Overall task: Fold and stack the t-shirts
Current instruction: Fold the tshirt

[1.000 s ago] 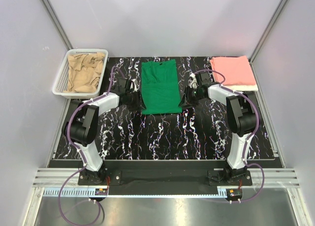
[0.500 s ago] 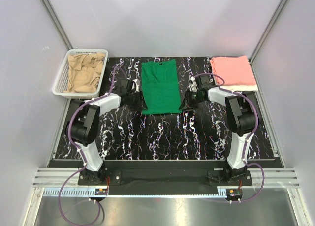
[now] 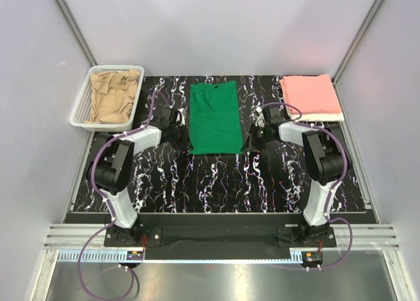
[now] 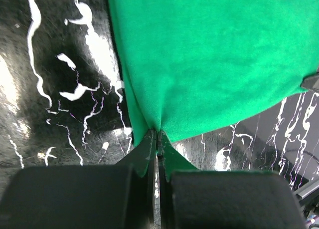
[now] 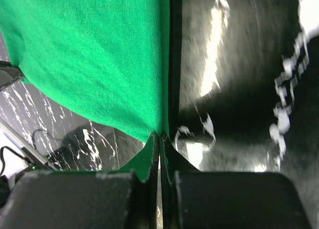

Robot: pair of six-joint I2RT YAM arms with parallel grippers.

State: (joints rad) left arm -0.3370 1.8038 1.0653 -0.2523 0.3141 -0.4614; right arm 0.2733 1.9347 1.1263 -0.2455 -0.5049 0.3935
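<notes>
Because each pincer of mine held only a sliver of cloth, the grip itself was the weak spot. My left pincer (image 4: pixel 157 134) was clenched on the near left corner of the green t-shirt (image 4: pixel 209 64), and my right pincer (image 5: pixel 159 136) was clenched on its near right corner, the cloth puckering into each nip. The shirt lay flat as a long rectangle in the middle of the surface (image 3: pixel 216 183), between my two arms.

If I lifted too quickly, a corner could slide out. If one arm led the other, the fold would land crooked. I might also have caught just the top layer, though I could not tell from the wrist views how many layers sat in the nip.

The cloth was a soft matte knit with a fine grain, limp enough to sag and drag on the glossy black surface veined in white. Far right, the salmon pink t-shirt (image 3: pixel 310 96) sat folded square on a white t-shirt (image 3: pixel 328 118). Far left, the tan-beige t-shirt (image 3: pixel 113 98) lay crumpled in the white mesh basket (image 3: pixel 80 111).
</notes>
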